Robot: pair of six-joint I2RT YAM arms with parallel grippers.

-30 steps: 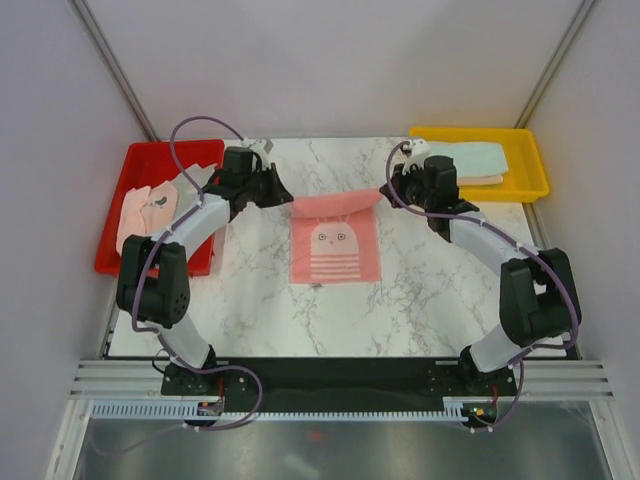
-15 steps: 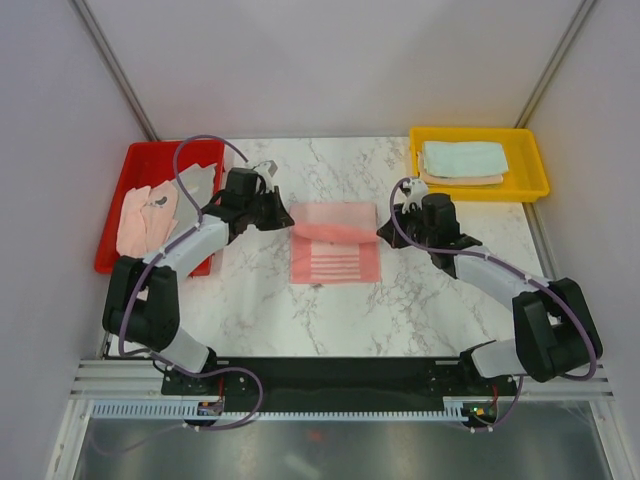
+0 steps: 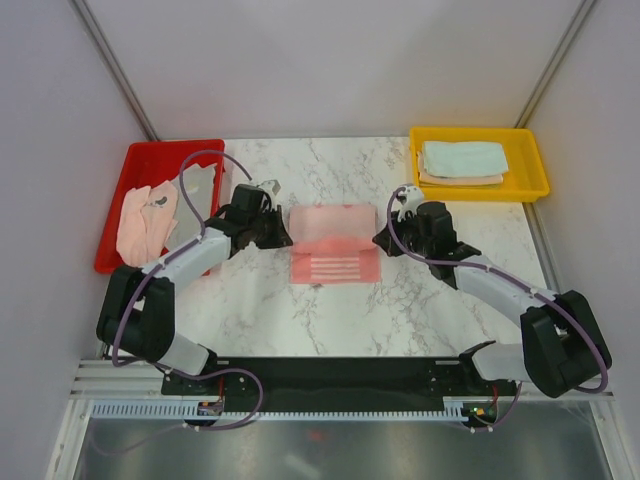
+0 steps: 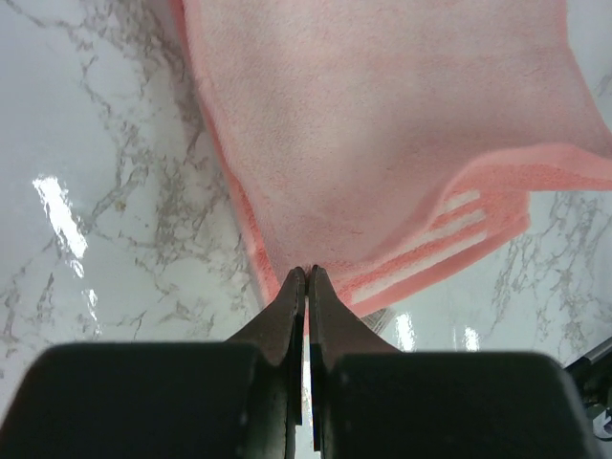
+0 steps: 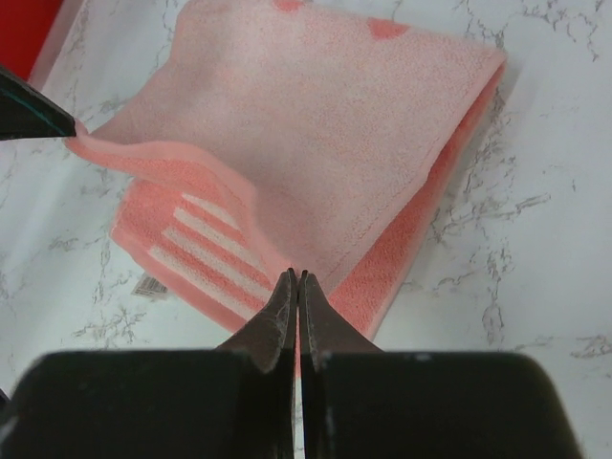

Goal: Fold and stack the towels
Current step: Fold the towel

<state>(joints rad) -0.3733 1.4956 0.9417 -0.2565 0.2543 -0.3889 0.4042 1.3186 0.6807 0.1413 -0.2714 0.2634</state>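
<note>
Pinching opposite ends of a raised flap, the left gripper (image 3: 285, 238) and right gripper (image 3: 380, 240) each clamp the pink towel (image 3: 335, 250), which lies half folded in the middle of the marble counter (image 3: 300, 315). A peach towel (image 3: 145, 215) sits in the red tray (image 3: 160, 160), and a mint towel (image 3: 462, 157) in the yellow tray (image 3: 530, 165).

The pink towel (image 3: 335, 240) is covering most of its own front with its folded upper flap, leaving only white stripes (image 3: 336, 266) showing at lower centre of the top view. In the left wrist view it is running off the top and right edges.

In the right wrist view:
- The red tray (image 5: 29, 29) is being cut down to a corner at upper left.
- The left gripper (image 5: 59, 124) is showing only as a dark tip at the left edge.
- A tag (image 5: 145, 284) is peeking out from under the towel, too small to read.

In the yellow tray (image 3: 535, 160), a peach towel (image 3: 460, 180) is lying mostly hidden under a mint towel (image 3: 463, 158).
</note>
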